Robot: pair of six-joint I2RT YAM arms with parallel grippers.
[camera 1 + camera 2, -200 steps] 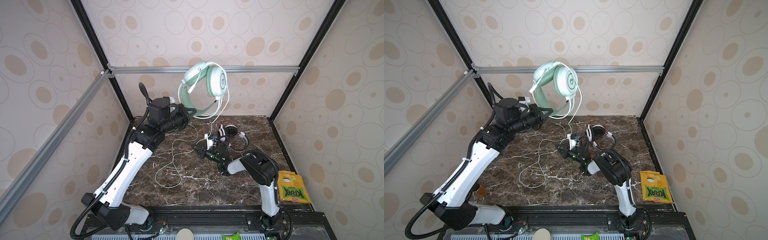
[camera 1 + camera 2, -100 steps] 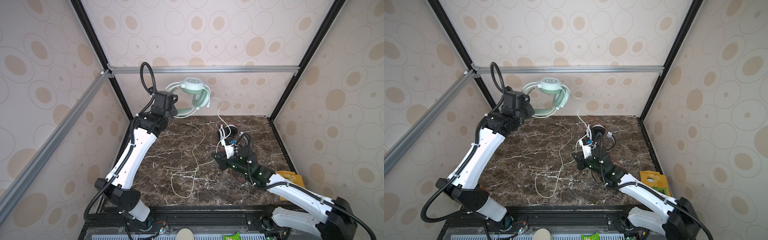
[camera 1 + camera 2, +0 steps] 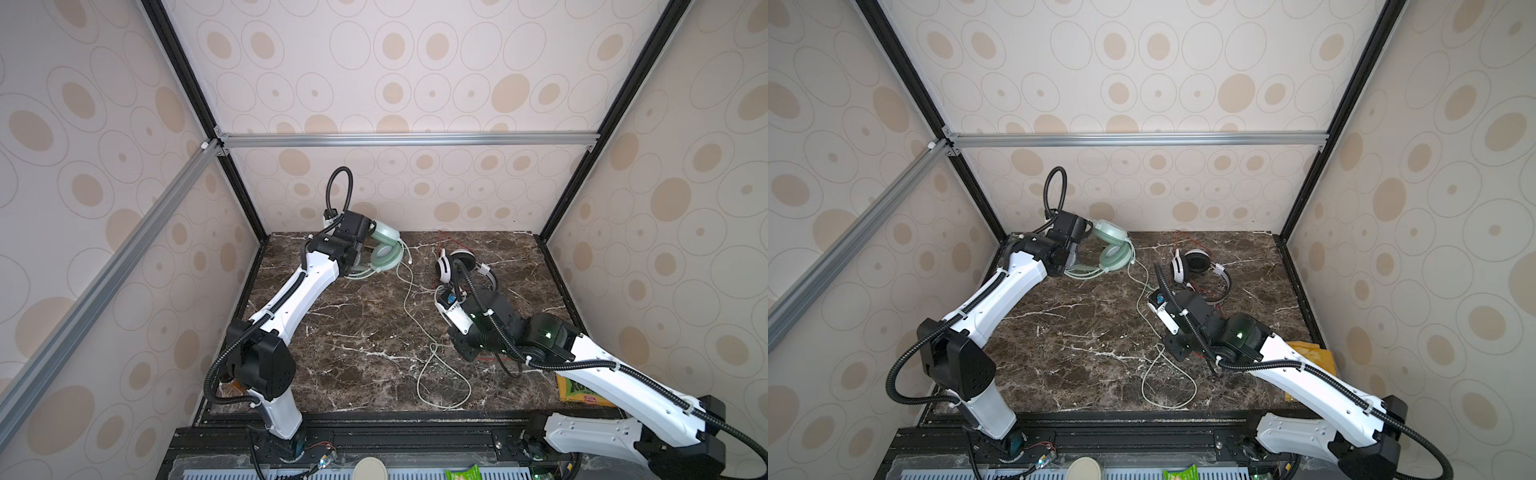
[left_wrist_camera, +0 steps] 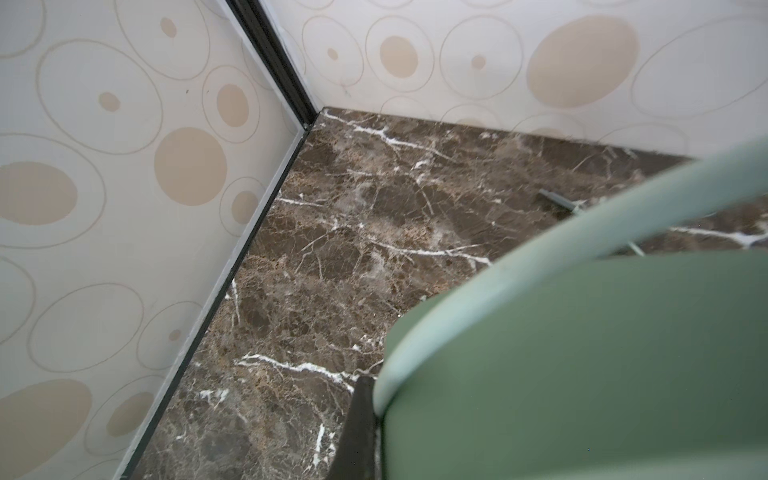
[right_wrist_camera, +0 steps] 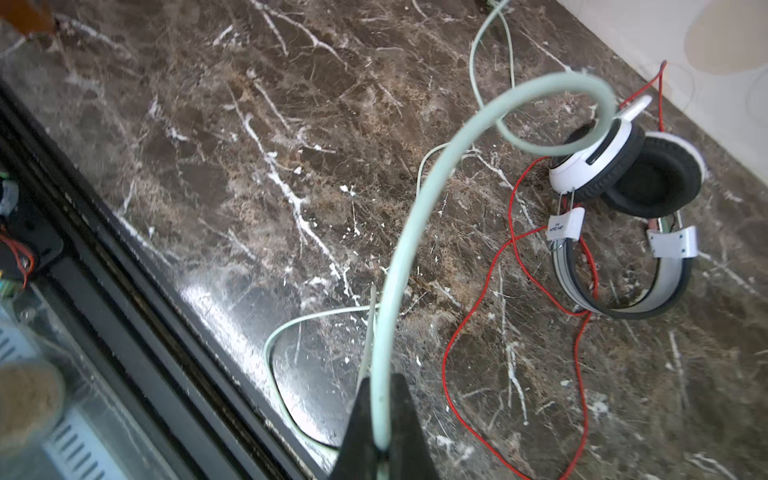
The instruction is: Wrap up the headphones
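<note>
Your left gripper (image 4: 362,415) is clamped on mint-green headphones (image 3: 384,257), just left of ctr in both top views. Your right gripper (image 5: 380,440) pinches their pale green cable (image 5: 399,266); white-and-black headphones (image 3: 453,266) lie right of ctr on table (image 3: 353,332).

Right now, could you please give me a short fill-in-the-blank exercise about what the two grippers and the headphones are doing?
1. The left gripper holds the green headphones by their ___.
2. The right gripper pinches the long cable, which is pale ___.
3. The white headphones have a thin cable that is ___.
Missing words: headband, green, red.
</note>
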